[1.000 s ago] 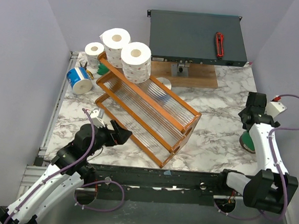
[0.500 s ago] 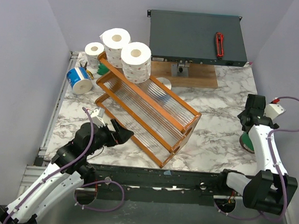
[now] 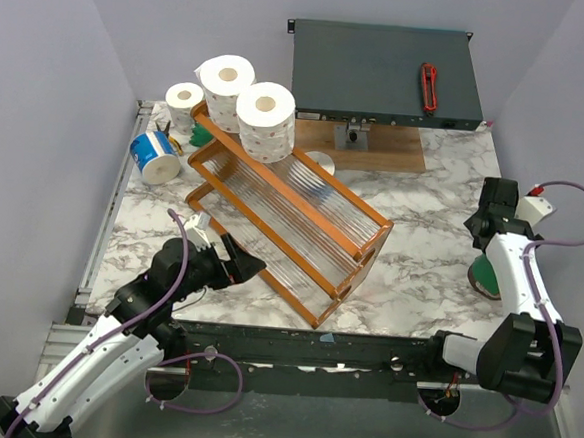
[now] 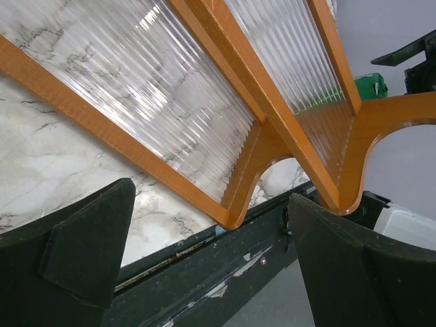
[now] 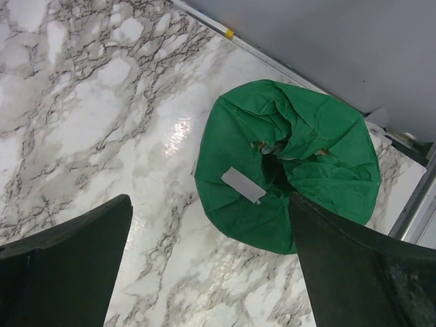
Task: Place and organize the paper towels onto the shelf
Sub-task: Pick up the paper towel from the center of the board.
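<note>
Seen from above, on the marble-patterned table (image 3: 422, 218), an orange-brown wooden shelf with clear ribbed tiers (image 3: 292, 214) is set diagonally, with two bare white paper towel rolls (image 3: 266, 122) at its far end. At the left wrist, the left gripper (image 4: 211, 225) is spread wide, empty, facing the shelf. At the right wrist, the right gripper (image 5: 211, 252) is spread over a green-wrapped roll (image 5: 286, 163), perhaps touching it.

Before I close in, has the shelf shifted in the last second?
No. The shelf is unmoved: its near corner meets the table edge at the same spot.

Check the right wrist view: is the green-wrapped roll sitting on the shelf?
No, the green-wrapped roll stands on end on the marble tabletop, apart from the shelf.
</note>
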You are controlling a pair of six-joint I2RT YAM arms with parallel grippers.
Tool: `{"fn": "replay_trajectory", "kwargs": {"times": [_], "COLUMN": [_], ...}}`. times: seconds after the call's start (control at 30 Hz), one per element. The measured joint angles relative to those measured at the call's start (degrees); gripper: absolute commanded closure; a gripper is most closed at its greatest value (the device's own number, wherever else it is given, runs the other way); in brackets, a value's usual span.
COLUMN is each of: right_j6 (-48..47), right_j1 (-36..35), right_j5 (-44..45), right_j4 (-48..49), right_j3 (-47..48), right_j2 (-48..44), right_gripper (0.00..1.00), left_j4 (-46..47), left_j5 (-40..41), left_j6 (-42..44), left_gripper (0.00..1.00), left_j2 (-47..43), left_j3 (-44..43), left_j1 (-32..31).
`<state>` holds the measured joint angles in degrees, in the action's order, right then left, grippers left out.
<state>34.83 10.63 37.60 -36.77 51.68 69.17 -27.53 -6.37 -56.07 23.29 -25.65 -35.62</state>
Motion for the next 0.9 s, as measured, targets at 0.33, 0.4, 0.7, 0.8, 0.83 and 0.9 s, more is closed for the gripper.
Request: {"fn": "replay_trajectory", "kwargs": {"times": [0.33,0.4,0.7,0.8,0.83,0.9], "right_j6": [-0.85,-0.96,-1.01,-1.01,-0.98,-1.01], "right_j1": [0.42,0.52,1.7,2.08,2.12,2.21], "right_j5": [0.04,0.02,-0.04,-0.09,-0.11,-0.13], "right_j4": [2.23,2.8,4.35,5.07,5.4,5.97], "right_j3": [0.0,0.0,-0.68,-1.33,-1.53,-1.9], "right_j2": [3.82,4.46,6.21,6.32,6.43,6.6], "right_gripper": [0.0,0.0,0.0,0.0,0.0,0.0], "left_j4": [0.04,0.04,0.26,0.5,0.5,0.5], "left_j5": [0.02,0.02,0.02,0.0,0.0,0.0], "left_j6": [0.09,0.09,0.09,0.07,0.07,0.07], "left_gripper": [0.02,0.01,0.02,0.01,0.01,0.01], "left_j2": [-1.05,-1.01,-0.61,-0.61,-0.59,-0.59], "left_j3": [0.57,0.74,1.38,1.73,1.86,1.99], "left_j1": [0.0,0.0,0.0,0.0,0.0,0.0]}}
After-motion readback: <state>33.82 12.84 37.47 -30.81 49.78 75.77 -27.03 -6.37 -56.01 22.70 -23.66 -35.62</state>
